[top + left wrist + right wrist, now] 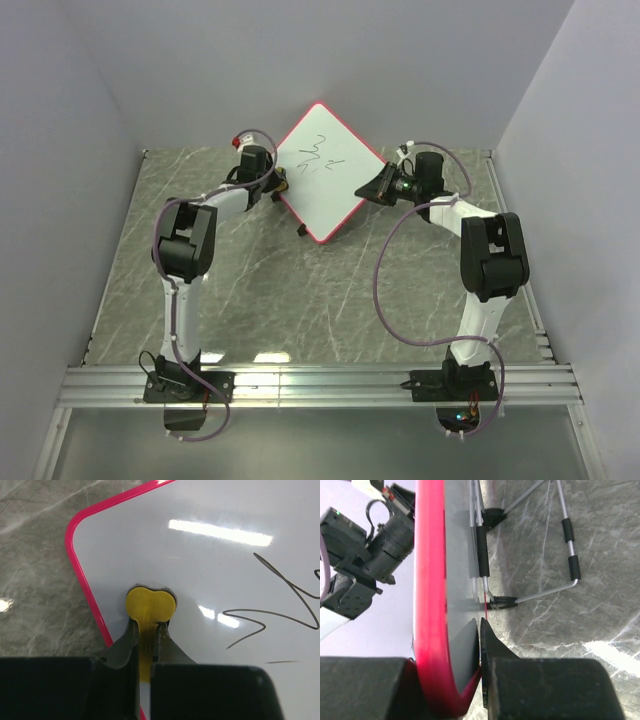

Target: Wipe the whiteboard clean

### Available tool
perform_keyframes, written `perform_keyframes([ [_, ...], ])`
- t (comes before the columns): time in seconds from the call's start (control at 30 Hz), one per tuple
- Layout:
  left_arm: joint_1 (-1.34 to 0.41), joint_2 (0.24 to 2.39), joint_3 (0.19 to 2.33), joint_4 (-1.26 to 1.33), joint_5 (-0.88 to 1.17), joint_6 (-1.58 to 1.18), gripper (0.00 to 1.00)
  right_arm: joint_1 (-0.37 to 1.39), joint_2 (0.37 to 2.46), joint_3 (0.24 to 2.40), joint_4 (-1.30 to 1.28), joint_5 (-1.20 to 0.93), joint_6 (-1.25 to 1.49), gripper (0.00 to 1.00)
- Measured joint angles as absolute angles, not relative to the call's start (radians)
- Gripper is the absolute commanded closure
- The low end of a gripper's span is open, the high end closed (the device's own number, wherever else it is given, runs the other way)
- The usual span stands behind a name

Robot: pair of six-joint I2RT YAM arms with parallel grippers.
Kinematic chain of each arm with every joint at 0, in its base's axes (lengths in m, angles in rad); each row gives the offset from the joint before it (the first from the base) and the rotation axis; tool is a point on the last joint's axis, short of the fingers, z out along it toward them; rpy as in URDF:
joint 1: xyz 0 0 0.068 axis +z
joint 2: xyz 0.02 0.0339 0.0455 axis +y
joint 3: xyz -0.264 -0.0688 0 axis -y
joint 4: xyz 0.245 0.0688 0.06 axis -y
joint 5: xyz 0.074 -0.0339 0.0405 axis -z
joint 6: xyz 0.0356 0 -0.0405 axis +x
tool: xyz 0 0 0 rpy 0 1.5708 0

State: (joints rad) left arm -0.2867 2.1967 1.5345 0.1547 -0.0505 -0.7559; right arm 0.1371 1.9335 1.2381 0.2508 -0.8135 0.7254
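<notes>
The whiteboard (325, 190), white with a red-pink frame, stands tilted on one corner at the back of the table. Dark scribbles (322, 155) mark its upper half. In the left wrist view my left gripper (147, 625) is shut on a small yellow eraser piece (150, 604), which presses against the whiteboard (210, 565) near its left corner, left of the scribbles (280, 610). My right gripper (378, 186) is at the board's right edge. In the right wrist view the red frame (430, 605) lies between that gripper's (457, 655) jaws, with one finger (487, 645) against the grey back.
A thin wire stand (540, 592) with black sleeves props the board from behind, and its foot (300, 232) shows under the lower corner. The marbled grey table (300, 290) spreads in front. Plain walls close the back and both sides. The left arm (375, 550) shows beyond the board.
</notes>
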Motion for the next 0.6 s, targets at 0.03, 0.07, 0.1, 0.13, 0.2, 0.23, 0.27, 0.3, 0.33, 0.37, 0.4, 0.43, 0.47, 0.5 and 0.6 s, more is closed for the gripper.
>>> perform_keyframes([
  [0.03,-0.289,2.204,1.553,0.144,-0.049,-0.744,1.0,0.137,1.934,1.238,0.251,-0.813,0.725,1.0],
  [0.07,-0.292,2.214,1.576,0.134,-0.049,-0.733,1.0,0.137,1.934,1.238,0.25,-0.814,0.726,1.0],
  [0.1,-0.298,2.223,1.597,0.124,-0.049,-0.72,1.0,0.137,1.934,1.238,0.25,-0.814,0.727,1.0],
  [0.13,-0.305,2.234,1.622,0.111,-0.047,-0.711,1.0,0.137,1.934,1.238,0.25,-0.813,0.727,1.0],
  [0.2,-0.326,2.252,1.674,0.083,-0.043,-0.69,1.0,0.137,1.934,1.237,0.25,-0.813,0.726,1.0],
  [0.23,-0.34,2.258,1.699,0.074,-0.038,-0.68,1.0,0.137,1.934,1.236,0.25,-0.811,0.725,1.0],
  [0.27,-0.358,2.262,1.723,0.061,-0.033,-0.672,1.0,0.137,1.934,1.236,0.25,-0.81,0.724,1.0],
  [0.3,-0.376,2.262,1.744,0.053,-0.024,-0.665,1.0,0.137,1.934,1.236,0.251,-0.809,0.723,1.0],
  [0.33,-0.393,2.262,1.766,0.041,-0.015,-0.661,1.0,0.137,1.934,1.236,0.251,-0.808,0.723,1.0],
  [0.37,-0.411,2.262,1.789,0.035,-0.001,-0.656,1.0,0.137,1.934,1.236,0.25,-0.808,0.724,1.0],
  [0.4,-0.429,2.263,1.809,0.033,0.014,-0.654,1.0,0.137,1.934,1.236,0.25,-0.807,0.725,1.0],
  [0.43,-0.45,2.263,1.831,0.031,0.036,-0.649,1.0,0.137,1.934,1.236,0.25,-0.807,0.726,1.0],
  [0.47,-0.467,2.265,1.848,0.03,0.052,-0.647,1.0,0.138,1.934,1.236,0.248,-0.805,0.726,1.0],
  [0.5,-0.488,2.267,1.869,0.027,0.072,-0.646,1.0,0.138,1.934,1.235,0.247,-0.804,0.726,1.0],
  [0.6,-0.527,2.276,1.924,0.016,0.126,-0.643,1.0,0.138,1.934,1.229,0.251,-0.802,0.727,1.0],
])
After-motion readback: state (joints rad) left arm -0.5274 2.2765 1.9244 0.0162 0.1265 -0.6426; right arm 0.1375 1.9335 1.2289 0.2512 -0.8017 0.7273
